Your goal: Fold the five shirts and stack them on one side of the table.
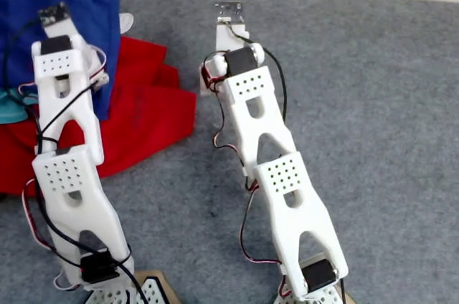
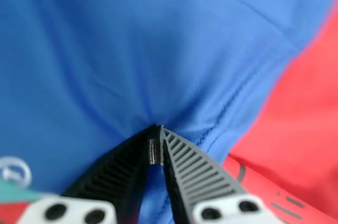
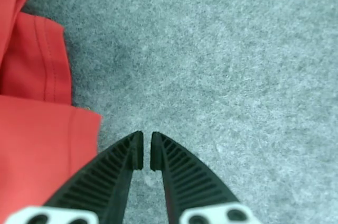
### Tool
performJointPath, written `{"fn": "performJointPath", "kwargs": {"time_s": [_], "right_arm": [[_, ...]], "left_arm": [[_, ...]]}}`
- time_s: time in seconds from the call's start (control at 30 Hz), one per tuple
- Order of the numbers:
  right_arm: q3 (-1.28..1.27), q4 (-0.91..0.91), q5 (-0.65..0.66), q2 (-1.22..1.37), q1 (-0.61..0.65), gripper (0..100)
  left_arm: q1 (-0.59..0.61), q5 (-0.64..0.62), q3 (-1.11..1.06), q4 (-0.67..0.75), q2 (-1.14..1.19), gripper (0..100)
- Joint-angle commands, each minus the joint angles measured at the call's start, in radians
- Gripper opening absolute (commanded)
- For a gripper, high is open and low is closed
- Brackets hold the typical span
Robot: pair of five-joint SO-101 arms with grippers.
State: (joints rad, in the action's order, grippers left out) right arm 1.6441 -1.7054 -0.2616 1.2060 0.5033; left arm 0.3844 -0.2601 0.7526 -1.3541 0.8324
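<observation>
Left gripper [image 2: 156, 147] clamped on a pinch of blue shirt [image 2: 132, 49], right gripper [image 3: 146, 152] fingers nearly together, holding nothing, over grey table [image 3: 237, 49], beside red shirt [image 3: 37, 145]

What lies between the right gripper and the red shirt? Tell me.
A bare strip of grey table, right gripper to red shirt, in the right wrist view.

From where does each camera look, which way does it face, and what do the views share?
High view: fixed overhead, facing down on grey felt table, white left arm, white right arm, blue fabric shirt, red fabric shirt.
Left wrist view: on left wrist, looking along left claw, shut on the blue shirt.
Right wrist view: on right wrist, looking past right claw at the table.
Shared: all three show the red shirt.
</observation>
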Motion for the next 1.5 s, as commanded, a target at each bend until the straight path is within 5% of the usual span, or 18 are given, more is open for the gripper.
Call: {"fn": "performJointPath", "kwargs": {"time_s": [0.0,0.47,0.57,0.8,1.47], "right_arm": [[0.116,-0.012,-0.015,-0.082,-0.012,4.1],[0.119,0.018,-0.012,0.061,0.143,4.4],[0.120,0.071,-0.012,0.085,0.216,6.5],[0.120,0.159,-0.012,0.010,0.275,33.8],[0.114,0.337,-0.014,0.182,0.325,34.9]], "left_arm": [[0.104,-0.003,0.036,0.066,0.062,2],[0.420,-0.005,0.203,0.057,-0.012,2],[0.418,-0.005,0.234,-0.017,-0.015,2],[0.394,-0.009,0.239,-0.074,-0.018,2],[0.344,-0.009,0.160,-0.074,-0.013,2]]}}
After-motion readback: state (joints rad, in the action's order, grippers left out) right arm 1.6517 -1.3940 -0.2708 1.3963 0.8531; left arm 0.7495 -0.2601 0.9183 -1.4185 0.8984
